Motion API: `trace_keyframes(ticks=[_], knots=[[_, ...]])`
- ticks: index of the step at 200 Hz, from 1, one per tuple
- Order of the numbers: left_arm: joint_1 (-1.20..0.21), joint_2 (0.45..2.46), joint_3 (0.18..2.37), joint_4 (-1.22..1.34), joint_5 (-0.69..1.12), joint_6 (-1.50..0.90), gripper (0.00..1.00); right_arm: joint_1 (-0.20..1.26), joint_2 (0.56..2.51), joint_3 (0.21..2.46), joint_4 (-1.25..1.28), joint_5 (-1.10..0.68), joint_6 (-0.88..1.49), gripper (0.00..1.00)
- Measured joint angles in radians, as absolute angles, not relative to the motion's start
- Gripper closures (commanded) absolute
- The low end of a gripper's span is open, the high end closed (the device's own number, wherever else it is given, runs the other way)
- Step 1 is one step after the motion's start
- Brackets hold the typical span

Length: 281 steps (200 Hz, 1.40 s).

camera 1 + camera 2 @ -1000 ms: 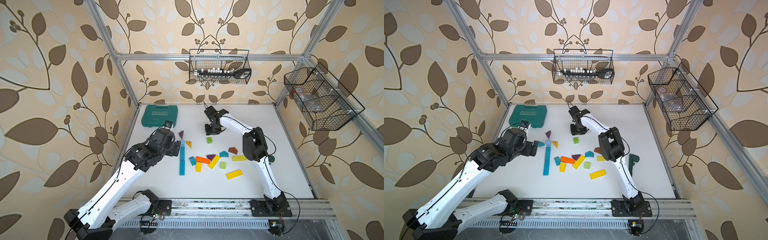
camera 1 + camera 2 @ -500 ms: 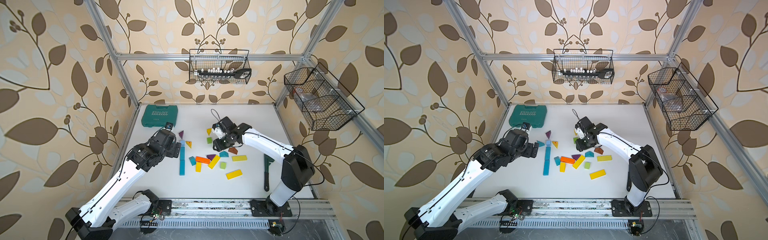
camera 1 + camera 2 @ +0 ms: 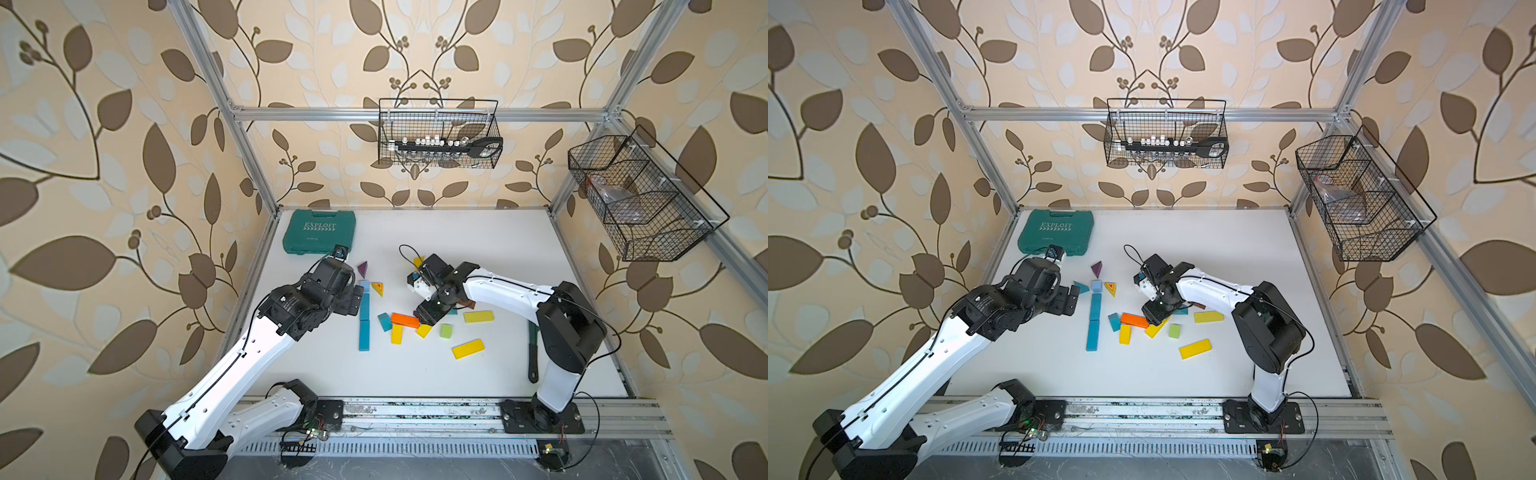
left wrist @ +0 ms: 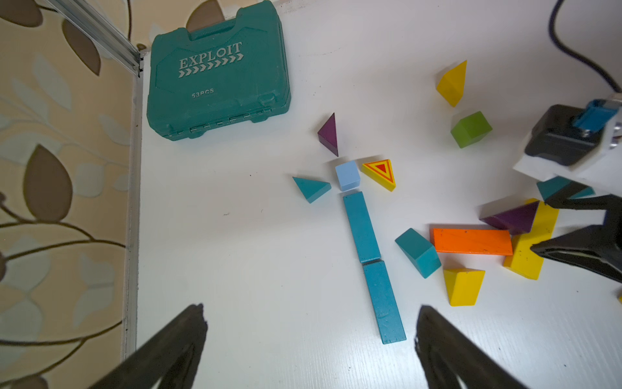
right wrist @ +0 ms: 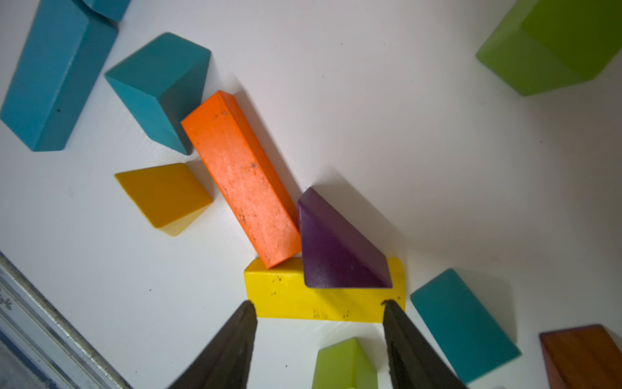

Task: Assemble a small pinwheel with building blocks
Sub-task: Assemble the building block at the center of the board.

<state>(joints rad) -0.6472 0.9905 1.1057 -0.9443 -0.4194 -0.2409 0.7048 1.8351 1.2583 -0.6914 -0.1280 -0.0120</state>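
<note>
Just under the R jaws, part-open & empty, lies yellow bar (image 5: 319,303).

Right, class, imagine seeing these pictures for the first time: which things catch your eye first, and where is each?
First, the pinwheel shape left of centre: a pale blue cube ringed by three wedges, with a teal stem. Next to it the right gripper hangs open over a yellow bar in a jumble of blocks. A teal case sits in the far left corner.
</note>
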Motion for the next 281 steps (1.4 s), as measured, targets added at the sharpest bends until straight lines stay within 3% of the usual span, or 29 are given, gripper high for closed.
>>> trace_keyframes(ticks=[46, 87, 123, 171, 281], knots=[[-0.647, 0.991, 1.103, -0.945, -0.420, -0.241, 0.01, 0.705, 1.900, 1.314, -0.683, -0.106, -0.047, 0.45], [-0.647, 0.991, 1.103, -0.947, -0.420, -0.241, 0.01, 0.705, 1.921, 1.327, -0.679, -0.094, -0.049, 0.42], [-0.647, 0.995, 1.103, -0.949, -0.420, -0.241, 0.01, 0.707, 1.940, 1.352, -0.671, -0.101, -0.015, 0.32], [-0.647, 0.997, 1.103, -0.949, -0.420, -0.241, 0.01, 0.734, 1.979, 1.363, -0.661, -0.094, 0.043, 0.31], [-0.647, 1.008, 1.101, -0.950, -0.419, -0.241, 0.01, 0.757, 2.000, 1.400, -0.664, 0.028, 0.178, 0.49]])
